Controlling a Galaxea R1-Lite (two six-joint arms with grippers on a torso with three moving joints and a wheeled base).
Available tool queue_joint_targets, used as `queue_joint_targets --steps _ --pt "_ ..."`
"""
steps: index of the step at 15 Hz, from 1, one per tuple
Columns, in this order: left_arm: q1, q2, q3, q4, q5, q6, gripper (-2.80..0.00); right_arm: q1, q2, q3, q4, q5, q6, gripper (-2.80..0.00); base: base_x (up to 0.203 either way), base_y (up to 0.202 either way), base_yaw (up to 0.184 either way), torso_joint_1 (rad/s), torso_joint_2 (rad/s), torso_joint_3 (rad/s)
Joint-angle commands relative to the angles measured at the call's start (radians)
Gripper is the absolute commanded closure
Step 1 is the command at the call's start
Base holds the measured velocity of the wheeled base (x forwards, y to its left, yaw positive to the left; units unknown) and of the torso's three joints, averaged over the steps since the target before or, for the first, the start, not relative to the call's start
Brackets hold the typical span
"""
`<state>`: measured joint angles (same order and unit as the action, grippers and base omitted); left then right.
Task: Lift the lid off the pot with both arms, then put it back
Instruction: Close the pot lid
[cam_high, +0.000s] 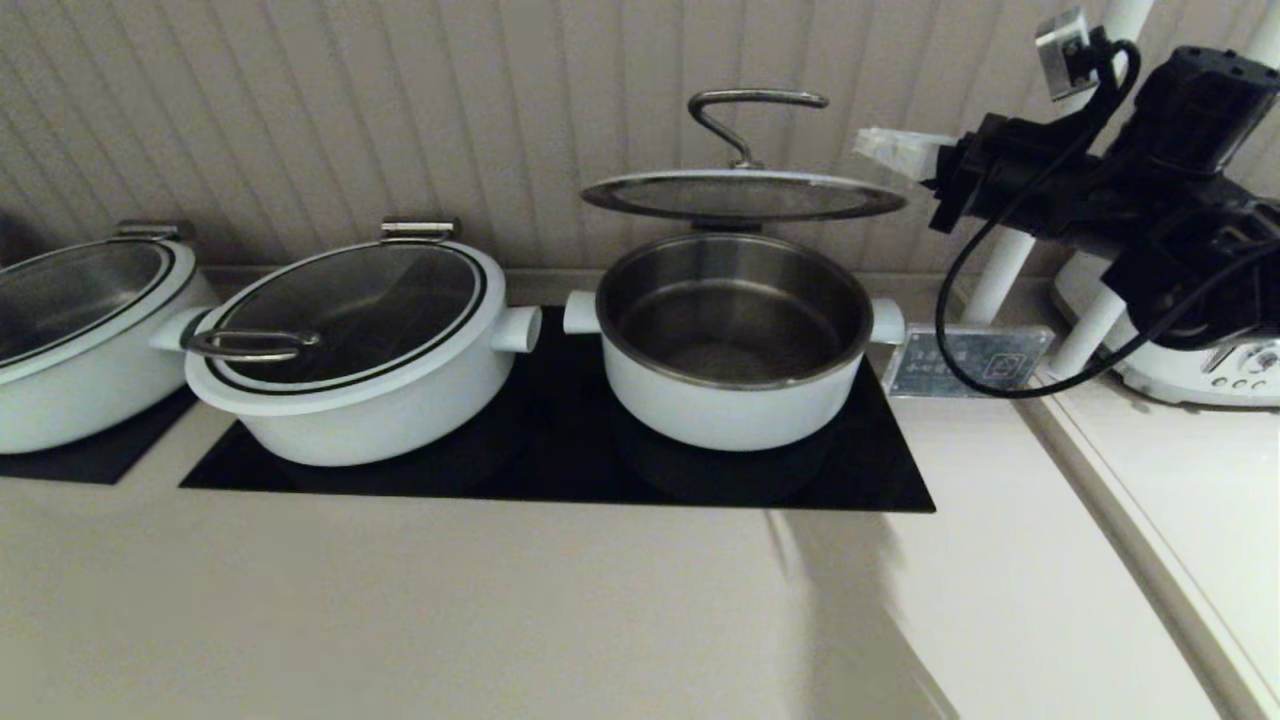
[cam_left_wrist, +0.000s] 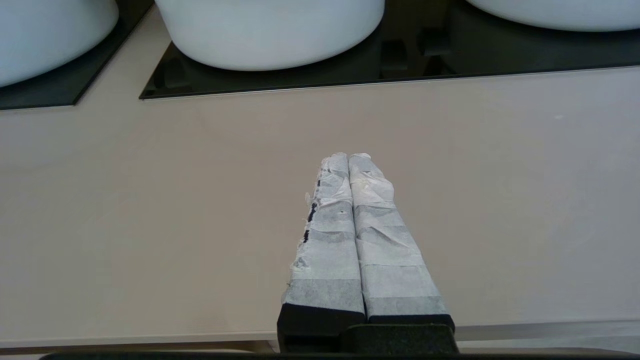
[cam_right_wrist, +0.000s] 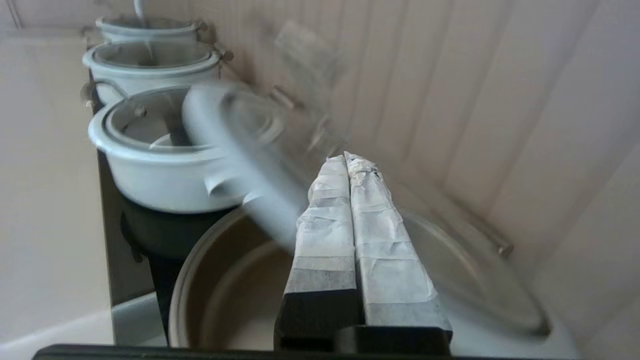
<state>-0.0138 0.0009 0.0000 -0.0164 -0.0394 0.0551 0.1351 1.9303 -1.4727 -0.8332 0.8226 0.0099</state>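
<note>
Lid (cam_high: 742, 195) sits tilted open above the pot (cam_high: 732, 340), front edge raised, apart from the rim, with its loop handle (cam_high: 752, 120) standing upright at centre. From my head view nothing of mine touches it. What bears it up I cannot tell; its far edge lies close to the ribbed wall (cam_high: 400, 110) behind.

Pot stands open on the black cooktop (cam_high: 560, 440), steel inside bare, one stubby handle at 9 o'clock and one at 3 o'clock.

My right gripper (cam_high: 893, 148) hangs at 3 o'clock of the lid, just above rim level and beside the edge, not on it. In the right wrist view its taped fingers (cam_right_wrist: 350, 210) lie pressed together with nothing between them, pointing over the lid's glass and the pot mouth. The lid is smeared there, so its exact edge is hard to fix.

My left gripper (cam_left_wrist: 348, 156) is out of the head view. Its wrist view shows the taped fingers (cam_left_wrist: 350, 235) flat against each other, empty, low over the beige counter (cam_left_wrist: 150, 200), short of the cooktop edge.

A wider white pot (cam_high: 360, 350) with its own lid on stands at 9 o'clock of the task pot, close but apart. Another pot (cam_high: 80, 330) lies farther out the same way on its own dark mat. A small plaque (cam_high: 965, 362) rests at the cooktop's 3 o'clock end.
</note>
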Motion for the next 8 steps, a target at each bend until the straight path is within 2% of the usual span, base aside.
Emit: queue_joint_targets --steps 1,4,8 --pt "-0.001 -0.001 0.000 0.000 -0.001 0.000 0.00 0.000 0.038 -0.046 -0.007 0.000 0.016 0.00 0.000 0.000 0.000 0.000 0.00 0.000" --pt "0.000 0.001 0.000 0.000 -0.001 0.000 0.00 -0.006 0.055 -0.056 -0.007 -0.008 0.028 0.00 0.000 0.000 0.000 0.000 0.00 0.000" --pt "-0.001 0.001 0.000 0.000 -0.001 0.000 0.00 -0.006 0.053 0.032 -0.045 -0.007 0.026 0.00 0.000 0.000 0.000 0.000 0.00 0.000"
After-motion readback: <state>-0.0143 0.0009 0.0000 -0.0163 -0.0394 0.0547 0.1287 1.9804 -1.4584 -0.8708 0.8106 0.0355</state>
